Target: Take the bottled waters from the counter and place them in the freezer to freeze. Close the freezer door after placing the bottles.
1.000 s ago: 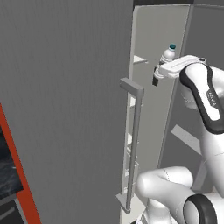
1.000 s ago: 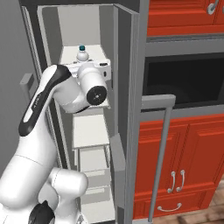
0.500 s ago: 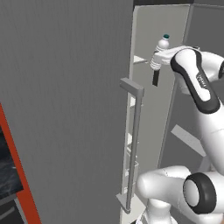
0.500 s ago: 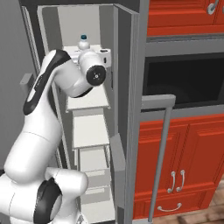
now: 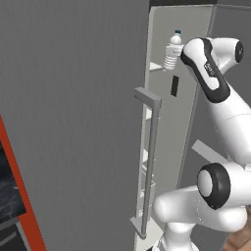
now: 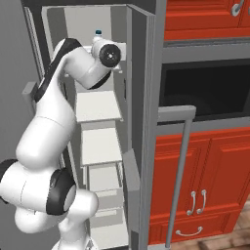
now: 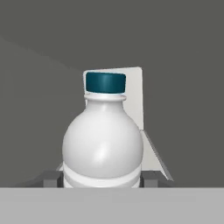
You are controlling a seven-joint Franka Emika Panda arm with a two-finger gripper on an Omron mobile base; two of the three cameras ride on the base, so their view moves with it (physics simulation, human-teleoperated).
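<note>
Jaws of the gripper [image 7: 103, 178] clamp a bottled water [image 7: 103, 144], upright, cap up, raised inside the open freezer [image 6: 93, 29] above its white shelves [image 6: 96, 106]; freezer door [image 5: 78, 112] stands right; red cabinets [image 6: 205, 185] right. No readable writing

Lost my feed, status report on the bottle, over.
Gripper shut on bottled water. Bottle upright, up at the open freezer top shelf. Nothing blocking seen.
</note>
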